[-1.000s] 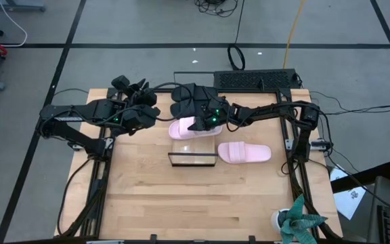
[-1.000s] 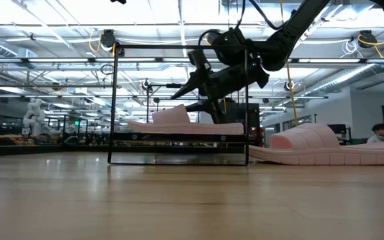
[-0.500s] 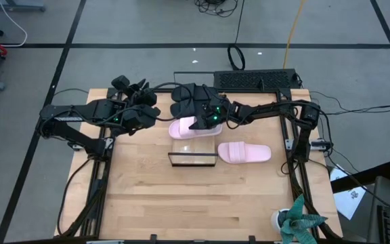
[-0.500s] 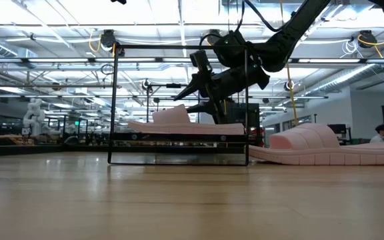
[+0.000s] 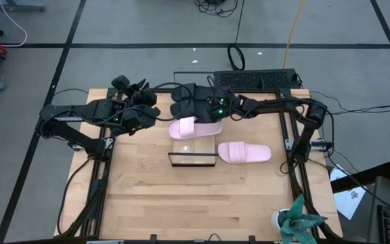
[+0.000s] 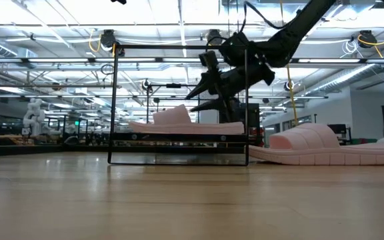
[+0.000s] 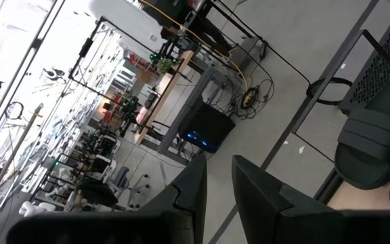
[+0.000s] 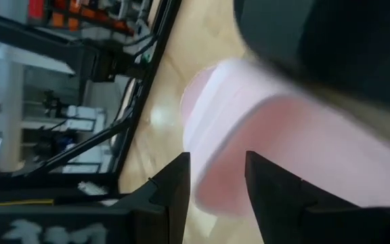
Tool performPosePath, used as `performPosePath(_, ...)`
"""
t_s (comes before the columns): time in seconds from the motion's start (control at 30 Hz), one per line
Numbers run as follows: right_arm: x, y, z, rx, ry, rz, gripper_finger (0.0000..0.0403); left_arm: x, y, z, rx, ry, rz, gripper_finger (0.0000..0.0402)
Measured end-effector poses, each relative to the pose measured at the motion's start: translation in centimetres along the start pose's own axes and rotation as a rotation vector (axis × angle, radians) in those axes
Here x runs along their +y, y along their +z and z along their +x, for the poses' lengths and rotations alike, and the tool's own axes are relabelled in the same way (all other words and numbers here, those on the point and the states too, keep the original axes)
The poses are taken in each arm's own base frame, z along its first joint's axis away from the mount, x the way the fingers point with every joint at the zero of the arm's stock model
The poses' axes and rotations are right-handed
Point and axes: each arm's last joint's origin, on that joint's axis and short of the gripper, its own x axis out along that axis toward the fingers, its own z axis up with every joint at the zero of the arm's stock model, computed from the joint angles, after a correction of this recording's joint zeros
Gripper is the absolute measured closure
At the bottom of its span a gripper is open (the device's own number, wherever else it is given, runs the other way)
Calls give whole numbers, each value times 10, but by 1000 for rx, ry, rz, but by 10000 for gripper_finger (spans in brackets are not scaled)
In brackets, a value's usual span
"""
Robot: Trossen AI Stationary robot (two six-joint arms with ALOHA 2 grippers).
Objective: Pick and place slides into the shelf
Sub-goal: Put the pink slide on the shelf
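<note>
Resting on the shelf (image 5: 192,160), one pink slide (image 5: 193,128) is already placed, its mate (image 5: 244,152) lies on the table (image 5: 181,203) just beside the shelf's right end, and the black pair (image 5: 187,101) sits behind the shelf, so I judge the next pick is still to come. The right hand (image 5: 212,108) hovers empty over the black pair, fingers parted; next it must draw away to the right and fetch the pink mate. The low view alone shows the placed slide raised on the shelf board; the left hand (image 5: 144,112), waiting left of the shelf, shows a narrow gap between its fingers, nothing held.
</note>
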Motion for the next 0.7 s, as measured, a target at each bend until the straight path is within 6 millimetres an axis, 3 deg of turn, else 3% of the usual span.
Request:
performPosePath(0.2,10,4,-32,-53,-115,-62,271,0,0,0,0,0,1,323)
performPosePath(0.43,23,-6,-91,-83,-393,-106,271,0,0,0,1,0,-1,323)
performPosePath(0.7,52,-53,-151,12,-588,-73,271,0,0,0,1,-1,-12,323)
